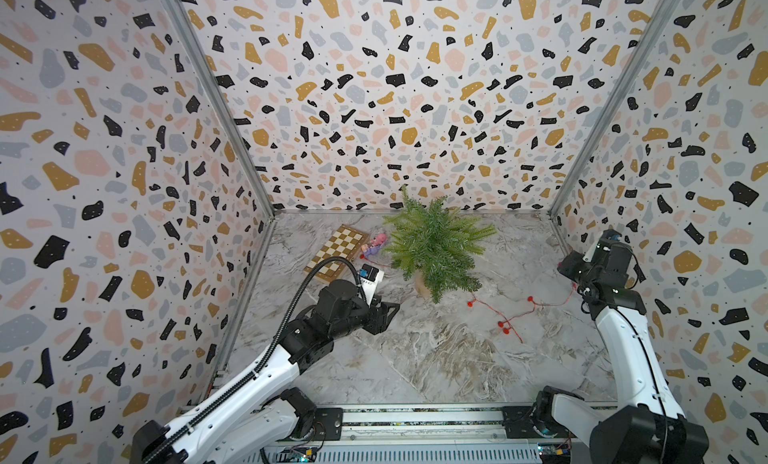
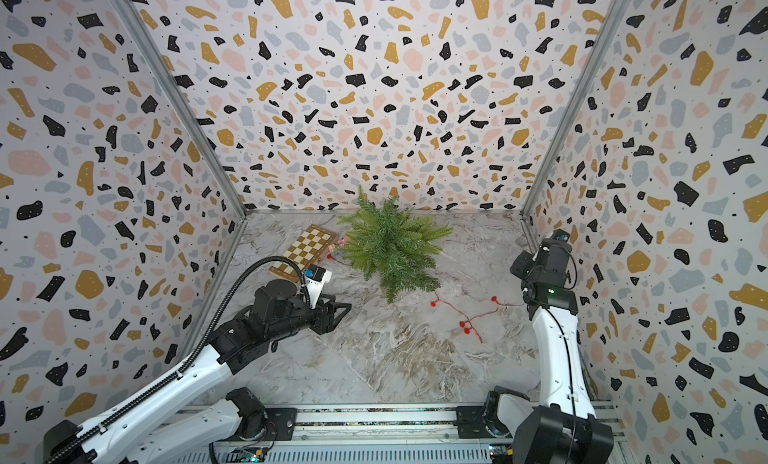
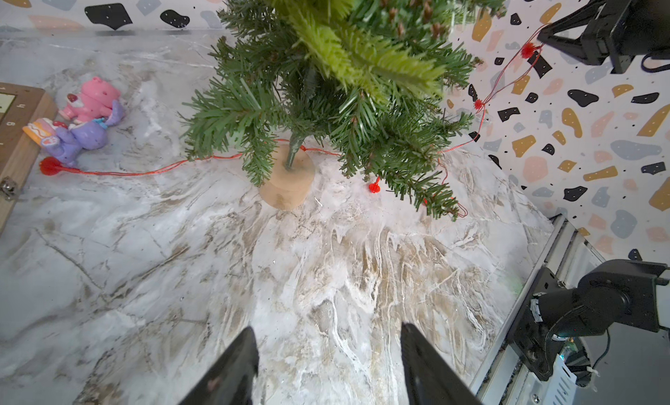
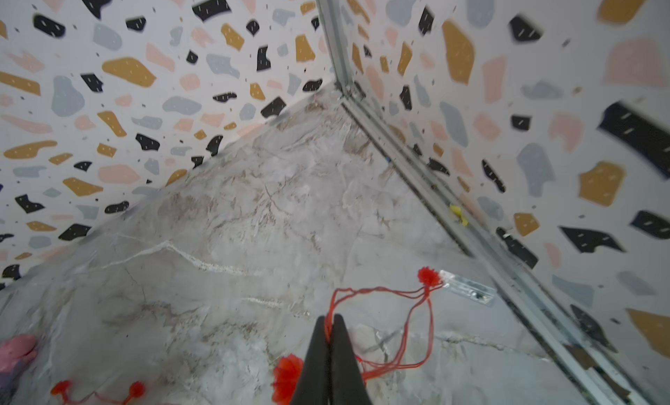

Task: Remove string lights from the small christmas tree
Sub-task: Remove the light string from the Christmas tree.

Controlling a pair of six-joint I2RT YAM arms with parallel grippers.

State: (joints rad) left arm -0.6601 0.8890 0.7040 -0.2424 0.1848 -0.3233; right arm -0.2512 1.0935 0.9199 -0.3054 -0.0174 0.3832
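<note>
Right pincer (image 4: 329, 324): clenched, jaws pressed together on the thin red wire of the string lights (image 4: 380, 290). Several strands bunch at the tips and loop away to a spiky red bulb (image 4: 429, 276). It is held above the tabletop (image 4: 235, 221), close to the right-hand wall (image 1: 685, 171) and well apart from the tree (image 1: 436, 241). The left wrist view shows the same pincer (image 3: 542, 40) high up, with wire hanging down from it.

Left pincer (image 3: 328, 348): released, jaws wide apart, nothing between them. It is held well above the tabletop in front of the tree, pointed toward the tan base (image 3: 288, 182). No contact with tree or wire.

String lights, course:
- One bulb (image 3: 50, 166) lies on the tabletop just beside the pink-purple toy (image 3: 87, 120) and near the chessboard (image 3: 18, 131).
- From there the wire runs along the tabletop and passes the trunk just above the base.
- It goes under the low branches on the side toward the right arm, then rises to the right pincer.
- Whether it loops round the trunk, cannot tell.
- Some wire sits tangled among the lowest branch tips on that side.
- Both top views show a slack run with bulbs (image 1: 500, 324) (image 2: 462, 324) on the tabletop between tree and right arm.

Tree: upright, near the back wall. The chessboard is to its left, with the toy between the two.
</note>
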